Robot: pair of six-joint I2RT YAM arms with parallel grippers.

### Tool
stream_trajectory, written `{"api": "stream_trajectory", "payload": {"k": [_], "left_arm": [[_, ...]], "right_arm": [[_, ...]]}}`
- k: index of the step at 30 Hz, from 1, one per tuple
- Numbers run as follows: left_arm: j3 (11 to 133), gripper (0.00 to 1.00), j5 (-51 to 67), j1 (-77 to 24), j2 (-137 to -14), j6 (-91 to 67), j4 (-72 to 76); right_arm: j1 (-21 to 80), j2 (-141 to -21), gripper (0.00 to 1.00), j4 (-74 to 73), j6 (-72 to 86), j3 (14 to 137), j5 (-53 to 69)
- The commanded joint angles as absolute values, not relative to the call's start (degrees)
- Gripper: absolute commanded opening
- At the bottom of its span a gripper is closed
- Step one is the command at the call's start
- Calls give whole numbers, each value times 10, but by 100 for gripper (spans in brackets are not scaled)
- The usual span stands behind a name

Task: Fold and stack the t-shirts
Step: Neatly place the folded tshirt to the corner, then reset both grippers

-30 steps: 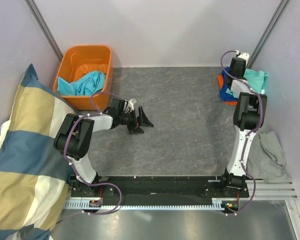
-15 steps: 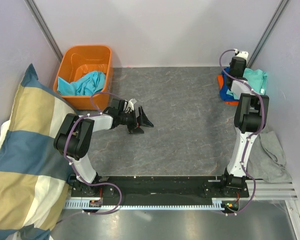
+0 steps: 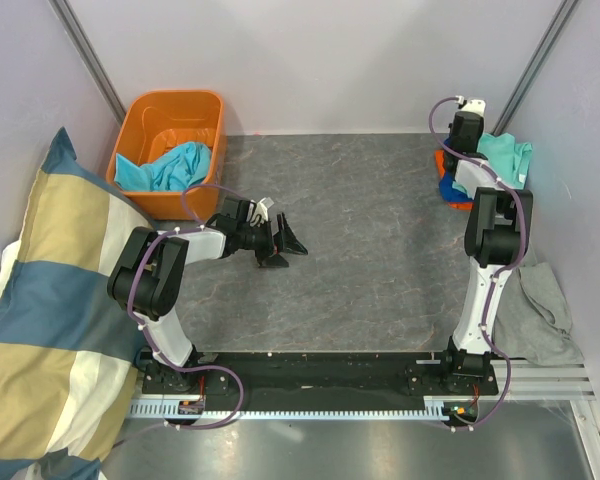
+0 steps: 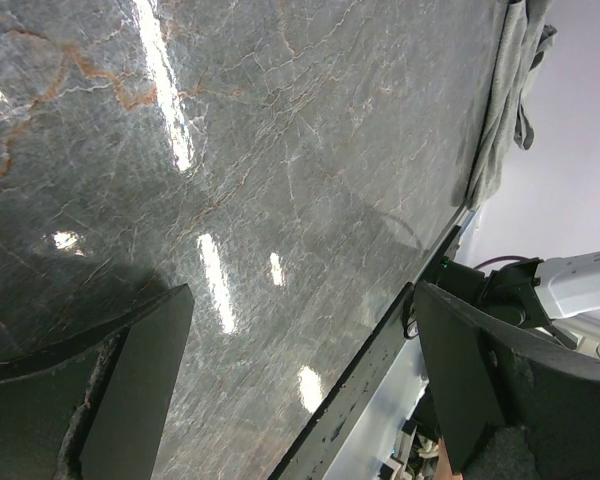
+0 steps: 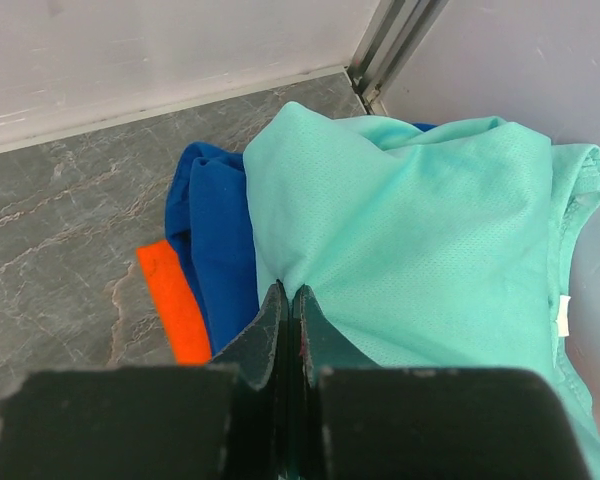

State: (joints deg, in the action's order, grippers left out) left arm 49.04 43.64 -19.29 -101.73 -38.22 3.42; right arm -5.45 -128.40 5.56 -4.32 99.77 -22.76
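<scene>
**Top external view:** high and behind the arm bases, looking down and forward over the whole table (image 3: 380, 270). **Left wrist view:** rolled on its side, low and close over the tabletop, facing out between the fingers of the left gripper (image 4: 302, 300) toward the grey cloth (image 4: 505, 110) at the table's right edge. **Right wrist view:** close, looking down past the right gripper (image 5: 286, 292) onto the mint t-shirt (image 5: 420, 230) in the far right corner. The overhead view shows both the cloth and the t-shirt as well.
</scene>
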Motion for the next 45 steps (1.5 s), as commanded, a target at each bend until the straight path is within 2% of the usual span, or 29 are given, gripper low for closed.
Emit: {"api": "stream_trajectory", "payload": {"k": [1, 3, 4, 5, 7, 11, 18, 29, 36, 45], "left_arm": [[493, 100, 452, -191, -1018, -392, 52], [494, 100, 453, -191, -1020, -392, 52], [493, 100, 454, -191, -1019, -392, 52], [494, 100, 454, -191, -1019, -392, 52], [493, 100, 455, -191, -1017, -393, 52], [493, 100, 452, -191, -1006, -390, 49], [535, 100, 397, -191, -965, -351, -19], [563, 100, 251, -191, -844, -279, -100], [506, 100, 145, -191, -743, -265, -107], [389, 100, 27, -191, -600, -316, -86]], "right_arm": [[-48, -1270, 26, 67, -38, 1013, -235], [-48, -1272, 56, 63, -33, 1016, -254], [-48, -1267, 75, 63, -27, 1015, -261], [-48, -1265, 83, 63, -25, 1011, -268], [-48, -1257, 94, 63, -12, 1008, -294], [-47, -1217, 98, 60, 30, 980, -324], [-26, -1081, 98, 32, 105, 890, -255], [161, -813, 98, -58, 175, 648, -245], [252, -663, 98, -107, 212, 505, -257], [295, -563, 98, -179, 266, 393, -251]]}}
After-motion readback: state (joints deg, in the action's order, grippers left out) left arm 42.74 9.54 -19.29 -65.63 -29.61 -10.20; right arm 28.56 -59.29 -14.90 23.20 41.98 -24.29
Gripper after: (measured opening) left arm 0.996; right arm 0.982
